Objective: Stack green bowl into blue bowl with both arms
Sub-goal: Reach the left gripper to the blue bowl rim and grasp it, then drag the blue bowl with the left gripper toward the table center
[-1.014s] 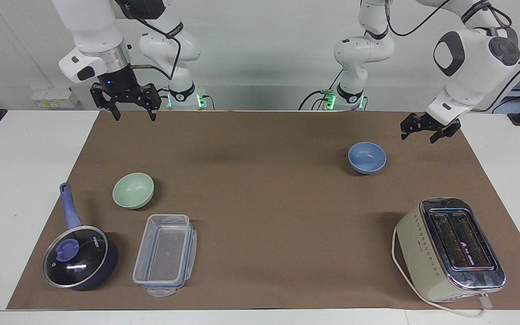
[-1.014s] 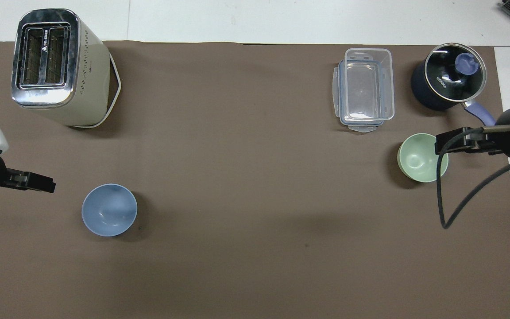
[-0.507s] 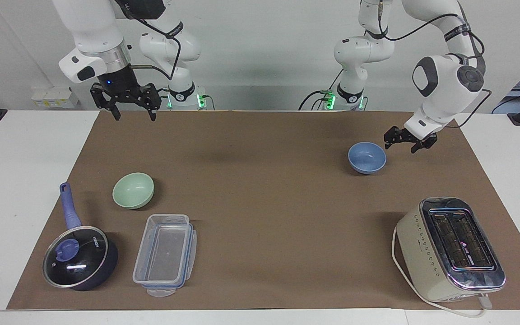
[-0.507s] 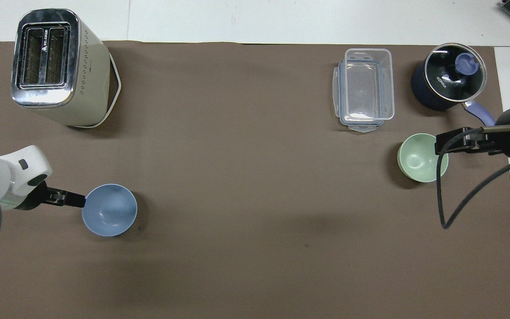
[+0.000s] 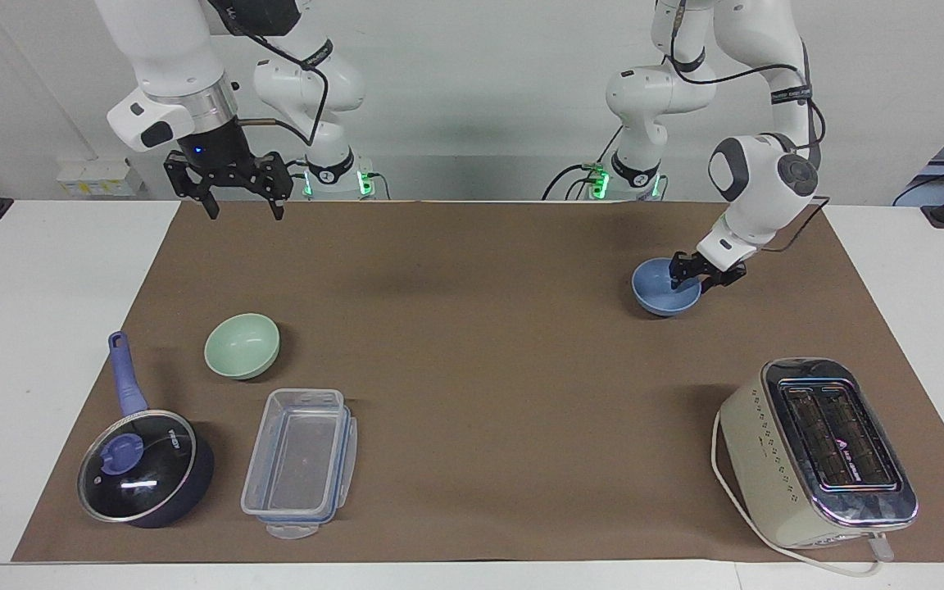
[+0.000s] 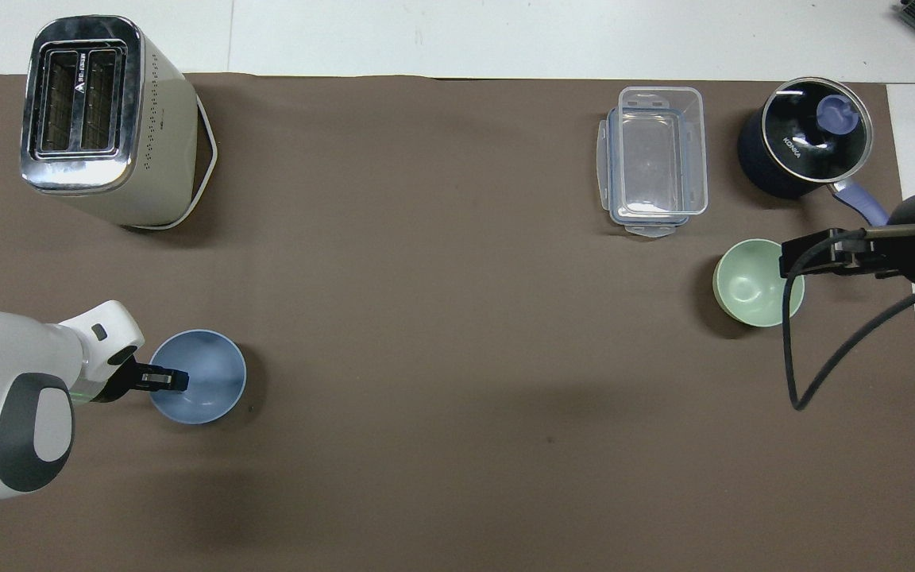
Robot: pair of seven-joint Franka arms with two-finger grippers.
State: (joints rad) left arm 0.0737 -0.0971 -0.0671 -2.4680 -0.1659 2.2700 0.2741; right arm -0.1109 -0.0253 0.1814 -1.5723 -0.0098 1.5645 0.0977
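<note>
- Trouble was likeliest at the blue bowl point(image 5: 665, 287), which sat on the table point(image 5: 472, 270) toward the left arm's end, nearer the robots' edge than the toaster point(image 5: 816, 451) in that end's outer corner.
- The left claw point(image 5: 697, 274) straddled the bowl's rim, one finger inside and one outside, apart and not yet clamped. A thin, glossy rim could slip as they closed, or the bowl could tip and skid.
- A pinch on one side only might let the bowl swing once lifted.
- The green bowl point(image 5: 242, 346) lay untouched toward the right arm's end, beside the plastic box point(image 5: 300, 459) and the pot point(image 5: 144, 471).
- The right claw point(image 5: 233, 187) waited spread open high above the table. Its cable point(image 6: 803, 334) hung loose and might snag.
</note>
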